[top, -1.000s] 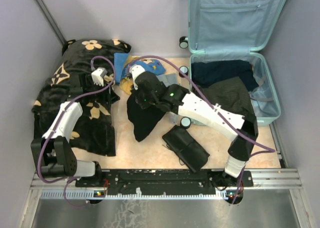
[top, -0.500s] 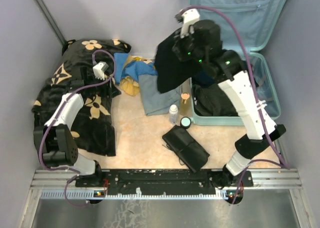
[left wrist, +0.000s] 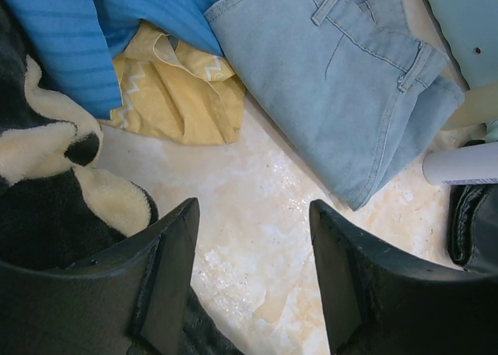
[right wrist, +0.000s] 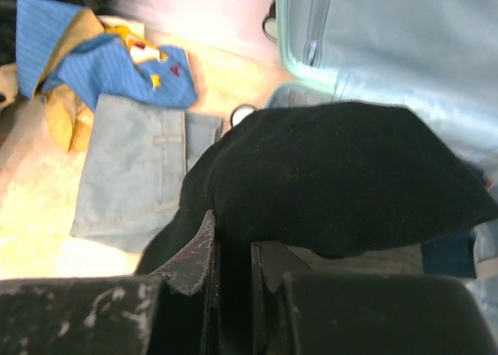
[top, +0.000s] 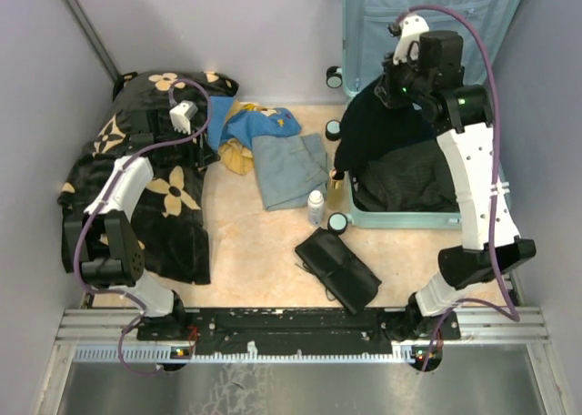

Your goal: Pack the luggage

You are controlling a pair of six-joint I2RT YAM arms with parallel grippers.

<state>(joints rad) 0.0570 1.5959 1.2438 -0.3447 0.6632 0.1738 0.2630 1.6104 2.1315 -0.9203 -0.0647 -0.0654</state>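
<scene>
The right gripper (right wrist: 233, 246) is clenched on a fold of a black garment (right wrist: 334, 168), which it holds from above so the cloth hangs free below the pinch. I judge it is held this high so the loose ends can clear the rim before going in. In the overhead view the garment hangs in the upper right of the frame. Part of it is over the luggage (top: 405, 220) and part drapes down across the rim nearest the frame's centre, so it is not yet fully inside.

The luggage lies open on the tabletop (top: 255, 242) at the right of the frame, with its lid (top: 455, 15) propped upright against the back wall. That leaves the lower shell open from above. Dark clothes (top: 414, 174) already fill much of the shell.

The left gripper (left wrist: 253, 211) is partly open and holds nothing. It hovers over bare tabletop just beside the flowered black blanket (top: 136, 178), and looks well placed to reach the loose clothes.

Those clothes lie in the centre of the overhead view: folded jeans (top: 286, 165), with a blue striped cloth (top: 259, 124) and a yellow cloth (left wrist: 183, 98) bunched above and to the left of them. A white bottle (top: 316, 206) and a black pouch (top: 336, 268) sit lower in the frame, outside the luggage.
</scene>
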